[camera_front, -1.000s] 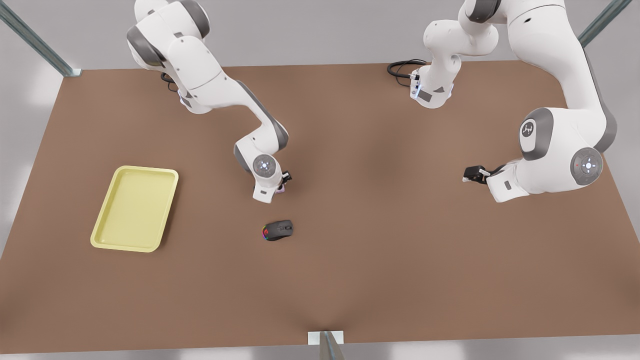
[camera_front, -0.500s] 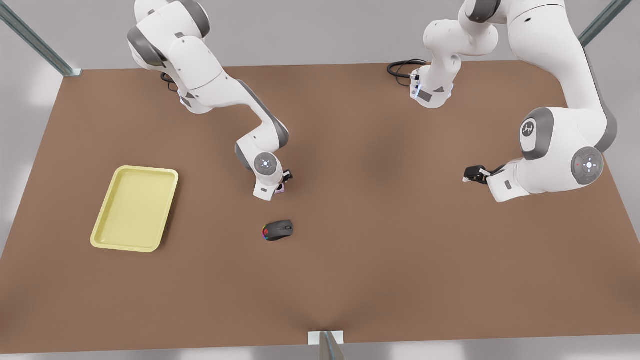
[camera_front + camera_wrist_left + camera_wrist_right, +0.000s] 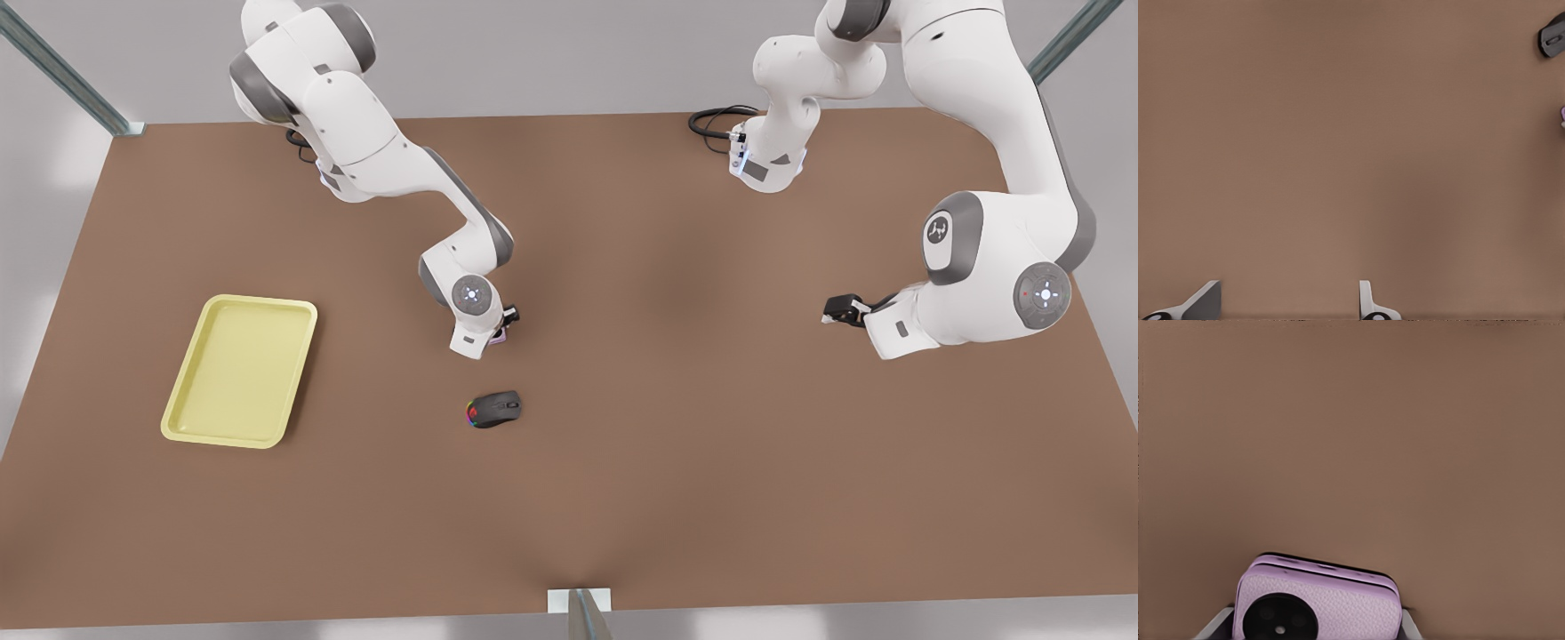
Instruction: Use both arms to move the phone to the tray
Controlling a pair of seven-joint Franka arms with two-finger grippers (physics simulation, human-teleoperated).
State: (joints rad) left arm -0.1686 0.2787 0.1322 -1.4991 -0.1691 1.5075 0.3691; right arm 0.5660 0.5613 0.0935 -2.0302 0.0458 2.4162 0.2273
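Front view – high, off the arms, looks steeply down on the whole brown desk [image 3: 622, 498], both arm bases at the far edge. Left wrist view looks down on bare desk from some height, fingertips [image 3: 1205, 301] at frame edge; the black mouse [image 3: 1553, 37] it catches also lies mid-desk in the front view [image 3: 494, 410]. Right wrist view sits very close – the phone [image 3: 1317, 603] looms between its fingers, desk behind.

Brown tabletop [image 3: 676, 462], grey wall [image 3: 551, 53] behind, metal frame posts [image 3: 62, 76] at corners.
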